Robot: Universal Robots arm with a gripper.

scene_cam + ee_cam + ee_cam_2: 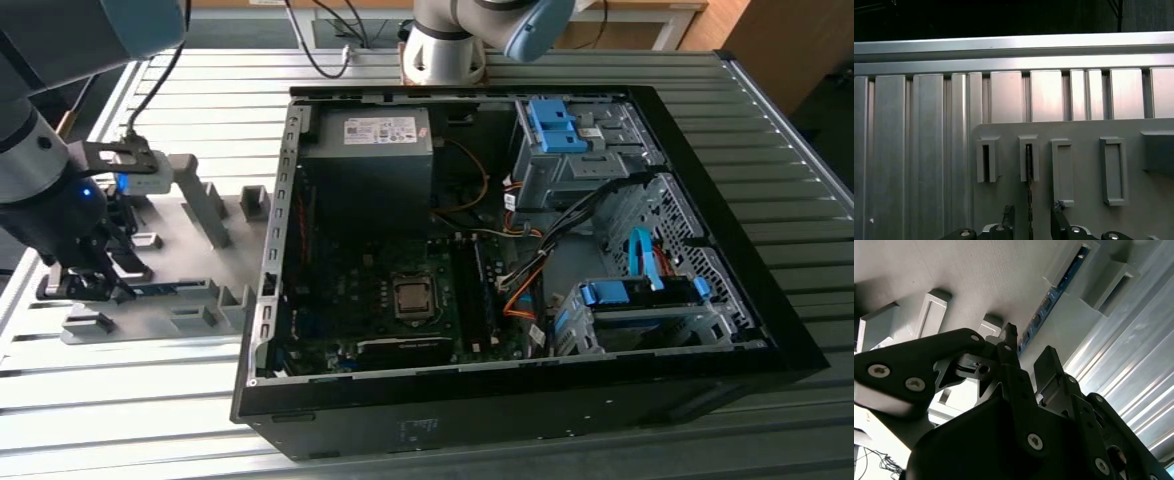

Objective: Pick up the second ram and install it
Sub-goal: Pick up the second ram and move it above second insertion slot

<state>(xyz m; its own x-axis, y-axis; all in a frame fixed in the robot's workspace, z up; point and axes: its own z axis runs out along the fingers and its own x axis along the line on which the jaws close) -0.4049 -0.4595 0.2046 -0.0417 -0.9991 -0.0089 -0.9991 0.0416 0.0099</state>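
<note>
Gripper (1033, 209) part open, fingers straddling the second ram (1029, 185), with a slim gap on either side. The stick stands on edge in the grey fixture (1079, 131) slots, at the exterior view's left, beside the open computer case (534, 415). The power-supply label (380, 130) is unreadable.

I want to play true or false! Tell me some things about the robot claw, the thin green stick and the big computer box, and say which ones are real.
1. The second ram stands on its edge in slots of the grey fixture. True.
2. The gripper is squeezed shut on the second ram. False: its fingers are open, one on each side of the stick.
3. The computer case is open, so the parts inside show. True.
4. The gripper is reaching inside the computer case. False: it is down at the grey fixture, to the exterior view's left of the case.
</note>
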